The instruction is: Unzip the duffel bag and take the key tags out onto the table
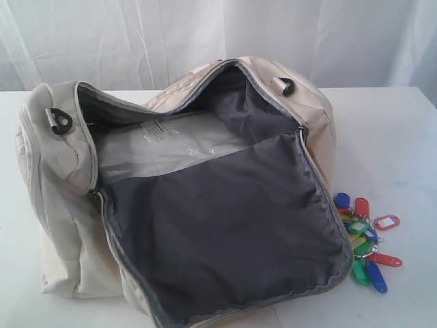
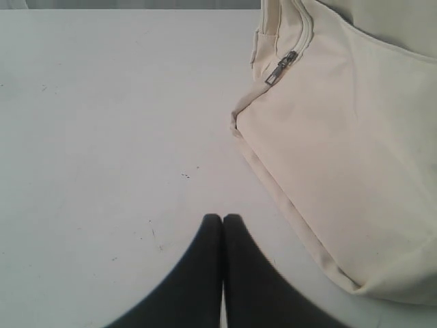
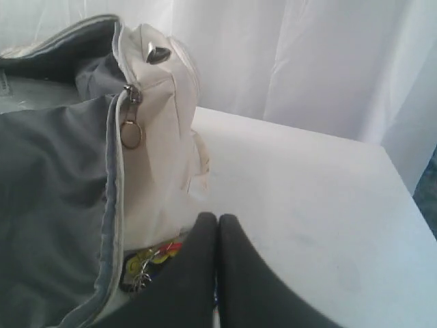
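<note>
- duffel bag: on the table, main zip undone, flap thrown open, grey lining showing.
- key tags: one bunch on the tabletop, just beside the bag's right end.
- left gripper: jaws pressed together, empty, near the bag.
- right gripper: jaws closed, empty, by the tags.
- step: task looks done; folds may hide more tags.
- next: check inside, else withdraw.

A white curtain hangs across the background. A crumpled clear plastic sheet bears a small printed label.
</note>
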